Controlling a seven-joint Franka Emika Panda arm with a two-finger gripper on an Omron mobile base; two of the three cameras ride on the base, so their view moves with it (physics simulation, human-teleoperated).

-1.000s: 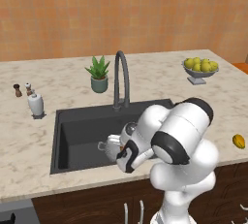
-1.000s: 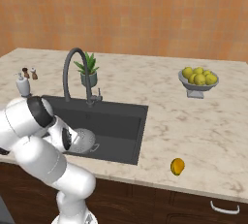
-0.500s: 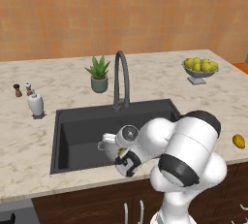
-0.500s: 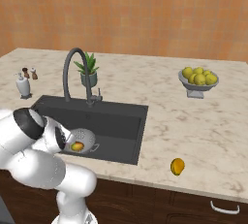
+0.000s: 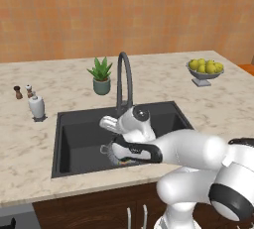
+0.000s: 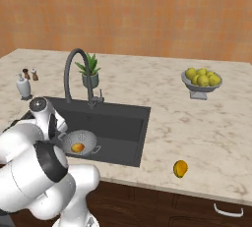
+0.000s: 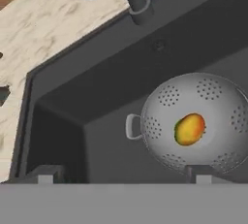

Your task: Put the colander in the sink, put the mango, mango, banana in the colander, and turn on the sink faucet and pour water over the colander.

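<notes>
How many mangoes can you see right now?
2: one orange-yellow mango lies inside the perforated silver metal colander in the dark grey sink; another sits on the beige stone counter right of the sink. None seem hidden.

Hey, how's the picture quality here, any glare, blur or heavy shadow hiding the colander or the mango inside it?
Hand view: soft but readable, the colander evenly lit, the mango clear, no glare. Right base view: flat rendered light, the sink dark, but colander and mango distinct. Left base view: the arm covers most of the colander; the gripper is raised above the dim basin.
</notes>
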